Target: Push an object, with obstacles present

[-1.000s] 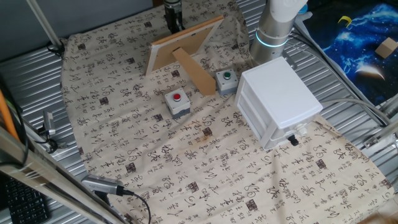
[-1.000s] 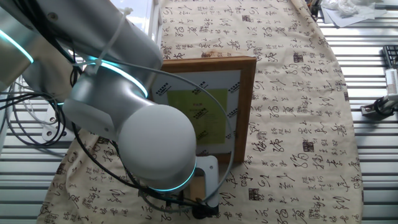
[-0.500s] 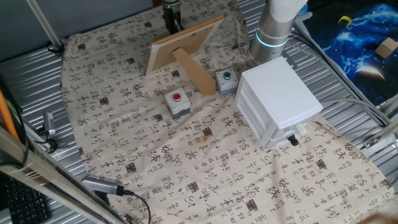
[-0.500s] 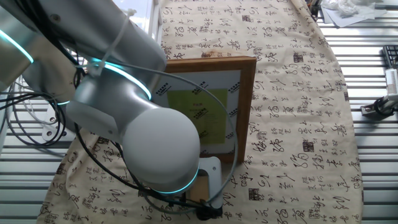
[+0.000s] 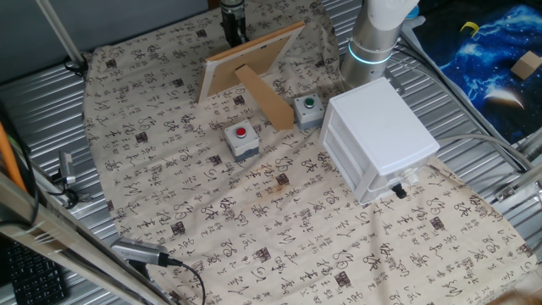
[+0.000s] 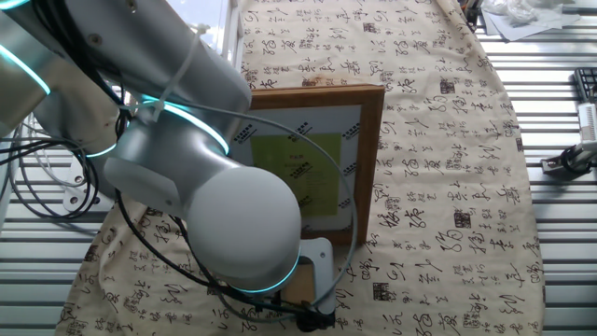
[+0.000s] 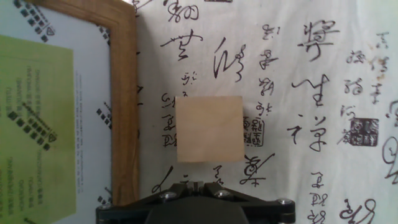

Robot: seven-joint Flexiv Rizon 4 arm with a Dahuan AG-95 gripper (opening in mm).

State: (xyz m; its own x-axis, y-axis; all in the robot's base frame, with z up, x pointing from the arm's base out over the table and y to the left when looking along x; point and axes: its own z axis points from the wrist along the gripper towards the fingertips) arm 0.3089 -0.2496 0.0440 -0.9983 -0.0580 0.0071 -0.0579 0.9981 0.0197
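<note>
In the hand view the plain tan wooden block (image 7: pixel 209 129) lies on the printed cloth, just ahead of my gripper (image 7: pixel 199 185). The gripper's fingers are shut together, hold nothing, and stand a short gap from the block's near edge. The wooden frame's edge (image 7: pixel 124 93) runs along the block's left side with a narrow strip of cloth between. In one fixed view my gripper (image 5: pixel 235 21) is at the far end of the table behind the frame (image 5: pixel 254 52), and the block is hidden. In the other fixed view my arm (image 6: pixel 215 196) covers most of the area.
The frame's strut (image 5: pixel 264 97) slopes down toward the grey box with the green button (image 5: pixel 308 108). The grey box with the red button (image 5: pixel 241 140) sits left of it. The white drawer cabinet (image 5: pixel 381 135) stands at the right. Ribbed metal surrounds the cloth.
In the other fixed view my arm has shifted slightly. The frame, boxes and cabinet have not moved.
</note>
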